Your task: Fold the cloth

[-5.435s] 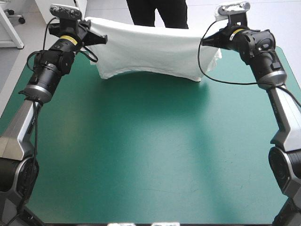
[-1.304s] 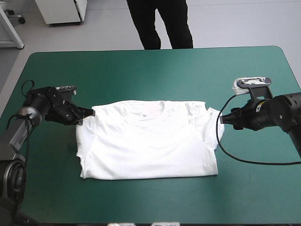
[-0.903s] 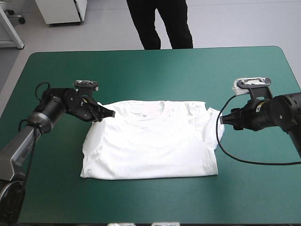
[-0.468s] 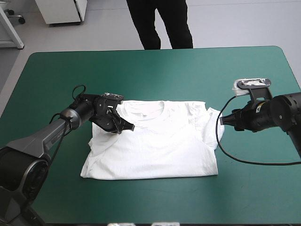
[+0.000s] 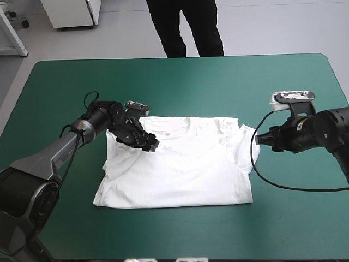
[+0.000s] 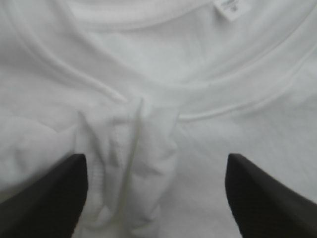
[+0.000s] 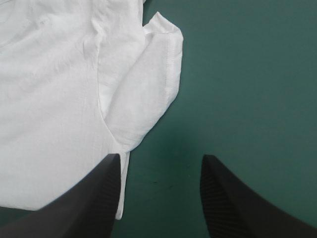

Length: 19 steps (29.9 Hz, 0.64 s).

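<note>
The white T-shirt point(image 5: 180, 169) lies flat on the teal-green cover, folded into a broad rectangle with the collar toward the far edge. Its left sleeve is turned inward over the chest. My left gripper point(image 5: 150, 144) hovers over that turned-in sleeve beside the collar. In the left wrist view its black fingers stand wide apart, the gripper point(image 6: 156, 198) open over a bunched sleeve hem point(image 6: 133, 134). My right gripper point(image 5: 260, 138) rests just off the shirt's right side. It is open point(image 7: 161, 193) over bare cover, with the right sleeve point(image 7: 148, 84) lying a little ahead of its fingertips.
The teal-green cover point(image 5: 180, 82) shows on every side of the shirt, with its widest band toward the right edge. A narrower band point(image 5: 180, 229) runs along the near edge.
My left gripper carried the left sleeve inward over the shirt toward the collar, then opened and let it go. The right gripper has stayed in place since the shirt was laid down.
</note>
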Tool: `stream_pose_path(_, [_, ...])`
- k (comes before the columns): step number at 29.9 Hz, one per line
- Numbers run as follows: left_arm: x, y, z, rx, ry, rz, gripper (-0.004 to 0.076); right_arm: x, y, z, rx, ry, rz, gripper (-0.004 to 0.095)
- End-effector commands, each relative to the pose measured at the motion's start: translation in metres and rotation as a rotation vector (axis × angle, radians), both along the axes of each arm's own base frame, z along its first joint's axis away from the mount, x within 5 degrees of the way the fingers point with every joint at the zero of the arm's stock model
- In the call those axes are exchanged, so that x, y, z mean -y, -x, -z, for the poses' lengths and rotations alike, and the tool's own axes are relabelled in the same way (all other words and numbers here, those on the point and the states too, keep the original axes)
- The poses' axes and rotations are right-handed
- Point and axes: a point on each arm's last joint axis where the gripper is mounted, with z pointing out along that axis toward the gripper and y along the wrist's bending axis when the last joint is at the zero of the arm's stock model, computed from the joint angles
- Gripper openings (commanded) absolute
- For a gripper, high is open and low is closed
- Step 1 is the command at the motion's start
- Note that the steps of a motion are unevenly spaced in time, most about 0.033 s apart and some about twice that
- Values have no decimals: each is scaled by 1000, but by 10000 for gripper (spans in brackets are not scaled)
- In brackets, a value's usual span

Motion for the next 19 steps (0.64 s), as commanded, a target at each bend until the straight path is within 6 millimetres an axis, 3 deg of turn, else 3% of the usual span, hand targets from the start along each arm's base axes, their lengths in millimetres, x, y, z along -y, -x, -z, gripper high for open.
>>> stream_pose_path(1, [1, -1, -56, 146, 63, -3, 581, 2, 3, -17, 96, -15, 14, 463])
stream_pose_path(5, [-6, 6, -89, 217, 44, -11, 566, 3, 0, -17, 101, -36, 73, 463])
stream_pose_path(8, [-17, 14, -101, 241, -33, -52, 565, 2, -8, -12, 88, -51, 101, 473])
stream_pose_path(11, [-33, 20, -110, 241, -106, -106, 565, -1, -22, 0, 40, -45, 107, 480])
stream_pose_path(19, [-87, 35, -139, 229, -10, -308, 565, -12, -75, 31, -52, -6, 77, 546])
